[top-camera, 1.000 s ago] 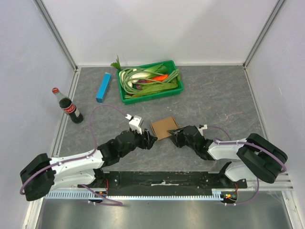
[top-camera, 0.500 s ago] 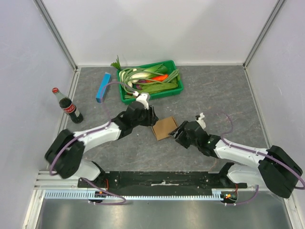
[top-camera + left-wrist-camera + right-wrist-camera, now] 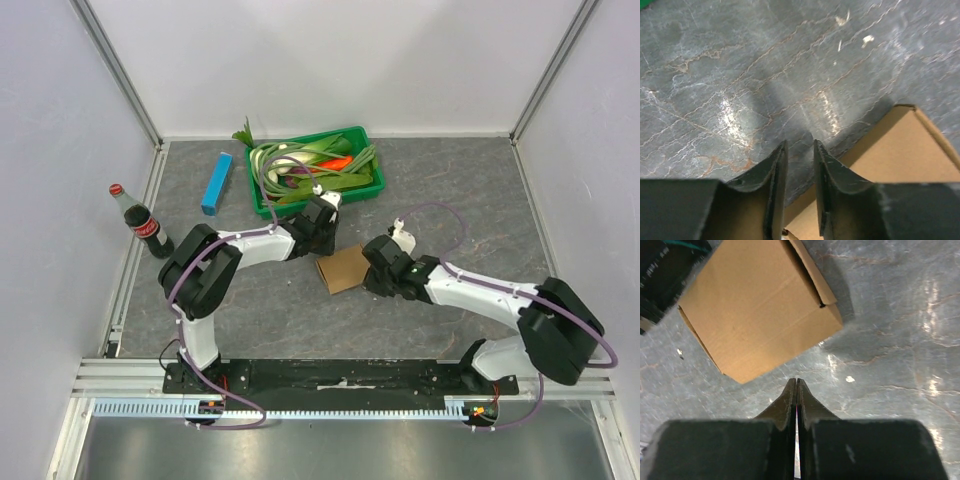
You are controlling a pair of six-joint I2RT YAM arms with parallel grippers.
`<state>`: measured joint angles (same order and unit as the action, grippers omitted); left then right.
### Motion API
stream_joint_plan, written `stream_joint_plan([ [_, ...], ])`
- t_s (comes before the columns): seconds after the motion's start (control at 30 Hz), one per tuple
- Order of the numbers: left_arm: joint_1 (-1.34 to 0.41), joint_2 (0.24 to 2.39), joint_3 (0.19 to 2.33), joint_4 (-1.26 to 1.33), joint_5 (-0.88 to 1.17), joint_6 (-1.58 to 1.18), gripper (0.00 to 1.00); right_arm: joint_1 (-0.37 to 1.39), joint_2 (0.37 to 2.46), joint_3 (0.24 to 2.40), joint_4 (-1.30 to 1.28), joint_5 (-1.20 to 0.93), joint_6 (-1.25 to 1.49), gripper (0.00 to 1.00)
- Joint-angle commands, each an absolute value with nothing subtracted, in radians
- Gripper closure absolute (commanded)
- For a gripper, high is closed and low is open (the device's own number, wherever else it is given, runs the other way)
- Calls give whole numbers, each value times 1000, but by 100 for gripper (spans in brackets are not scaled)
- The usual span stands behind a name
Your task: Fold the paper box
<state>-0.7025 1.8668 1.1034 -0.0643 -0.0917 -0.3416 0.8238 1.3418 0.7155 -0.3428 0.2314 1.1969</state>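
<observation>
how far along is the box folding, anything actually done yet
Most looks done: the paper box stands formed on the table, one edge flap looking slightly raised. In hand: nothing. The right gripper is shut just short of its corner; the left gripper, jaws slightly apart and empty, sits at the opposite edge. Left: at most tucking and pressing the flaps shut.

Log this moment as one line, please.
paper box: lying on table, unheld | left fingers: slightly apart over its edge, empty | right fingers: shut, empty, just short of box
</observation>
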Motion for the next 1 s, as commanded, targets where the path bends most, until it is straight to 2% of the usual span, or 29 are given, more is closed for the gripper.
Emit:
stream_joint_plan([
  [0.0, -712, 1905, 1150, -87, -129, -265, 69, 825, 1434, 804, -359, 249, 1316, 100],
  [0.47, -747, 1917, 1109, -106, -103, -275, 85, 856, 1600, 824, -308, 236, 1538, 100],
  [0.67, -749, 1907, 1085, -121, -6, -281, 92, 856, 1649, 845, -262, 270, 1575, 100],
  [0.97, -747, 1870, 1014, -92, 303, -308, 94, 816, 1727, 879, -154, 291, 1546, 100],
])
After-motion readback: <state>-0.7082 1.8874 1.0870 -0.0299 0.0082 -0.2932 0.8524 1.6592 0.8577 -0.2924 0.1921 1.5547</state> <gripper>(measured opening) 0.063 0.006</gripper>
